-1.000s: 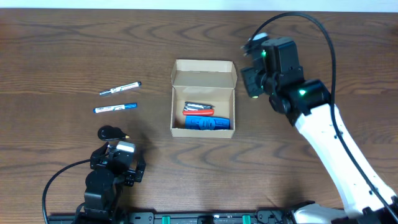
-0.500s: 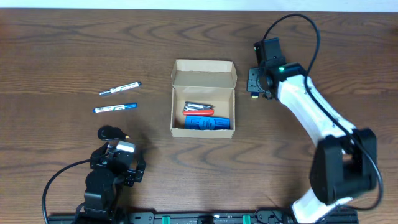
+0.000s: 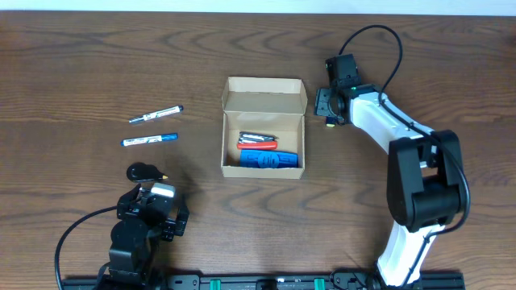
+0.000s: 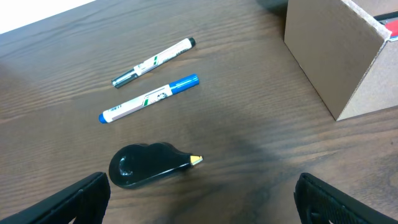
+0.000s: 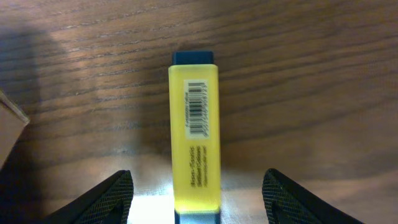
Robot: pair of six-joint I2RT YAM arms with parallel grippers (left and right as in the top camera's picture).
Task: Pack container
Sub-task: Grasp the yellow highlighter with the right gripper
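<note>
Tan cardboard is the biggest thing on my dark wooden table [image 3: 81,48]. The container [image 3: 264,97] sits mid-table between my arms, square to the edges, mouth up. Its flap lid is hinged on the far side and stands open. Its longer side runs left to right, and a blue item [image 3: 270,159] and a red pen [image 3: 260,146] lie inside along that line. My right gripper [image 5: 196,186] is just beside the container's far right corner, jaws parted on either side of a yellow highlighter [image 5: 194,124] with a gap on each side, gripping nothing. The highlighter points straight away from my wrist, blue end far, near end cut off. From overhead my gripper hides nearly all of it. My left gripper [image 4: 205,211] is spread wide and empty near the front edge, just in front of a black tape dispenser [image 4: 146,165]. Two markers [image 4: 154,60] [image 4: 149,98] lie beyond it, their print too small to read.
</note>
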